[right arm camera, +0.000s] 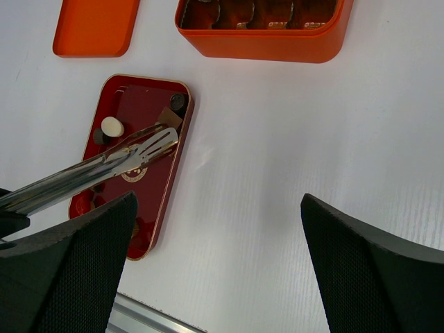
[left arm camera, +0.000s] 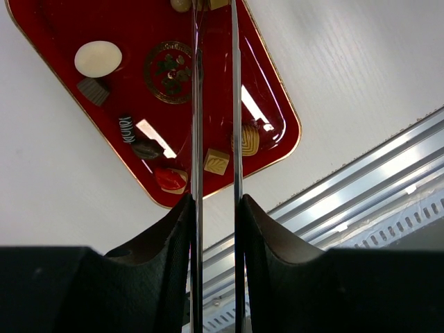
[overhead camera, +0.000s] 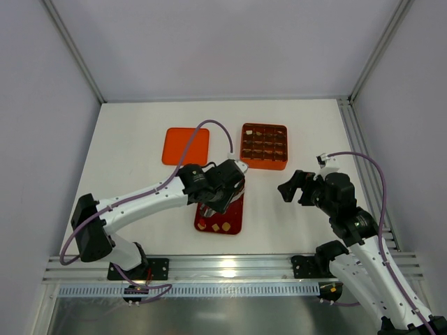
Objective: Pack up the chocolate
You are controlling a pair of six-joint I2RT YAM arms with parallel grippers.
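Observation:
Several small chocolates lie on the dark red tray [left arm camera: 139, 28]: a cream oval [left arm camera: 97, 59], a tan square [left arm camera: 216, 161], dark pieces [left arm camera: 93, 91] and others. The tray also shows in the top view [overhead camera: 234, 218] and the right wrist view [right arm camera: 139, 104]. My left gripper [left arm camera: 215, 201] is shut on metal tongs [left arm camera: 196, 104] and hovers over the tray [overhead camera: 216, 188]. The tong tips [right arm camera: 163, 139] sit near a brown piece [right arm camera: 168, 118] at the tray's far end. My right gripper [right arm camera: 218, 201] is open and empty, to the right of the tray [overhead camera: 293, 187].
The orange grid box [overhead camera: 264, 146] stands behind the tray with a few pieces in its cells; its near wall shows in the right wrist view [right arm camera: 267, 43]. The orange lid [overhead camera: 186, 145] lies to its left. An aluminium rail [overhead camera: 223, 269] runs along the near edge.

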